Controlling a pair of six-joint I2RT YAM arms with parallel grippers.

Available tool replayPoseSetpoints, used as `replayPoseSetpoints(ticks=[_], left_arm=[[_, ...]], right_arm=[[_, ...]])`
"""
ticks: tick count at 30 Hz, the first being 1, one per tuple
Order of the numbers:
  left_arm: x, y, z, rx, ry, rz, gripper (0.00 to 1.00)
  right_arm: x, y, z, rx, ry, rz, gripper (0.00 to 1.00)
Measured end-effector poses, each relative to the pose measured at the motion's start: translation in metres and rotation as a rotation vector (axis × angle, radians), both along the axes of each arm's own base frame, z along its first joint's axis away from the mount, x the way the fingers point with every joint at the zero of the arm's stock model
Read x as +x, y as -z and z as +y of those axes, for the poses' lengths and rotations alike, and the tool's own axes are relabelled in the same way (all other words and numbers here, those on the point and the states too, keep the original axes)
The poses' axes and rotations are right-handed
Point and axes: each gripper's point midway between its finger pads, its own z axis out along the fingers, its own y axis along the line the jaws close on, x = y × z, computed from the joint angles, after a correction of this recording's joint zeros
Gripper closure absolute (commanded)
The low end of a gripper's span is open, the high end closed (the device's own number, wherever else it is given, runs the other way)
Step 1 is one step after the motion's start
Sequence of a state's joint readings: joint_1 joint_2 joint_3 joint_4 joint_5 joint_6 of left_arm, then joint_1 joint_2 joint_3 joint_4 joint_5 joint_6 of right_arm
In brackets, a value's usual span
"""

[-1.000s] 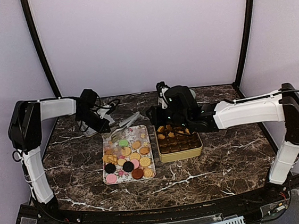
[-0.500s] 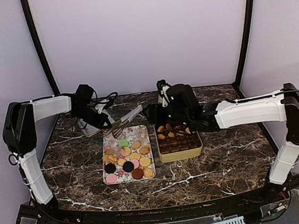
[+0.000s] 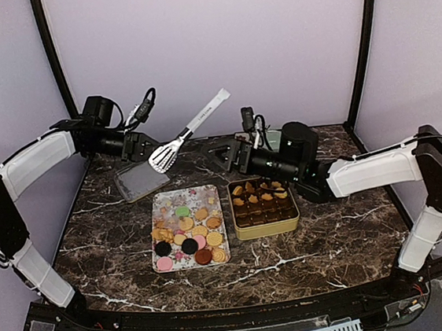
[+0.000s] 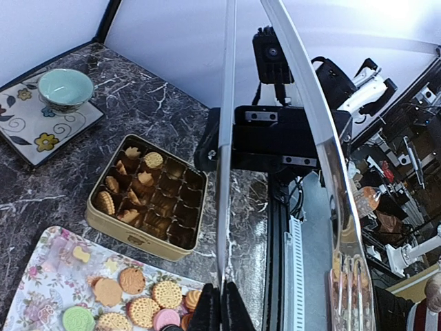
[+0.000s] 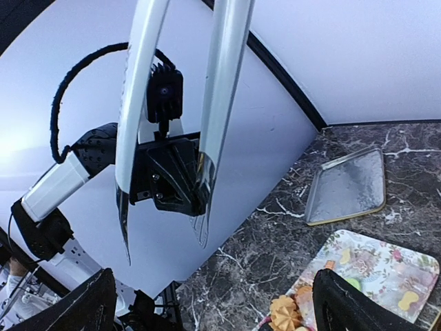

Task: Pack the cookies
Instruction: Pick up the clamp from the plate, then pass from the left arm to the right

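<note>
Cookies [image 3: 188,232] in tan, pink, green and dark brown lie on the flowery tray [image 3: 162,206]. A few more cookies [image 3: 253,189] fill the back cells of the gold tin [image 3: 268,231]. My left gripper [image 3: 143,148] is raised behind the tray, shut on one arm of the metal tongs [image 3: 191,127]. In the left wrist view its fingers [image 4: 222,309] pinch the tongs [image 4: 226,138] near one tip. My right gripper [image 3: 232,155] hovers above the tin's back left corner, open and holding nothing. In the right wrist view the right gripper [image 5: 213,279] stands wide apart, facing the tongs [image 5: 220,89].
The tin's lid [image 3: 141,180] lies flat behind the tray on the left. A pale green bowl [image 4: 65,88] sits on a flowered mat at the back, behind the right arm. Dark marble table [image 3: 338,228] spreads to the right of the tin.
My left arm lifted the tongs up and back, off the tray's back edge. My right gripper opened wide and drew back above the tin.
</note>
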State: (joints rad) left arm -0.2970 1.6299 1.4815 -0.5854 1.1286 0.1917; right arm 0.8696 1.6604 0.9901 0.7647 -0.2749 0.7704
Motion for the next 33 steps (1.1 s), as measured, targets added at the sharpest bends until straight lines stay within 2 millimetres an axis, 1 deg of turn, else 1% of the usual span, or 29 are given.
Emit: replayPoseSetpoints(ticks=[3, 8, 12, 16, 19, 25, 30, 33], left_arm=[[-0.014, -0.002, 0.000, -0.036, 0.041, 0.021, 1.00], [-0.024, 0.009, 0.001, -0.048, 0.067, 0.062, 1.00], [-0.029, 0.015, 0.001, -0.047, 0.076, 0.072, 1.00], [-0.036, 0.014, 0.002, -0.054, 0.087, 0.065, 1.00], [-0.040, 0.011, 0.003, -0.060, 0.094, 0.051, 1.00], [-0.042, 0.010, 0.003, -0.067, 0.106, 0.026, 1.00], [-0.043, 0.010, 0.003, -0.074, 0.116, 0.020, 1.00], [-0.044, 0.010, 0.003, -0.077, 0.121, 0.014, 1.00]], right_arm=[[-0.004, -0.009, 0.008, 0.064, -0.058, -0.003, 0.00], [-0.002, -0.030, 0.019, 0.138, -0.122, -0.029, 0.01], [-0.002, -0.049, 0.021, 0.187, -0.147, -0.057, 0.08], [0.002, -0.064, 0.022, 0.237, -0.156, -0.075, 0.16], [0.004, -0.067, 0.024, 0.265, -0.167, -0.075, 0.20], [0.003, -0.058, 0.030, 0.288, -0.226, -0.032, 0.27], [0.001, -0.063, 0.025, 0.324, -0.270, -0.021, 0.35], [0.000, -0.065, 0.027, 0.332, -0.308, -0.018, 0.38]])
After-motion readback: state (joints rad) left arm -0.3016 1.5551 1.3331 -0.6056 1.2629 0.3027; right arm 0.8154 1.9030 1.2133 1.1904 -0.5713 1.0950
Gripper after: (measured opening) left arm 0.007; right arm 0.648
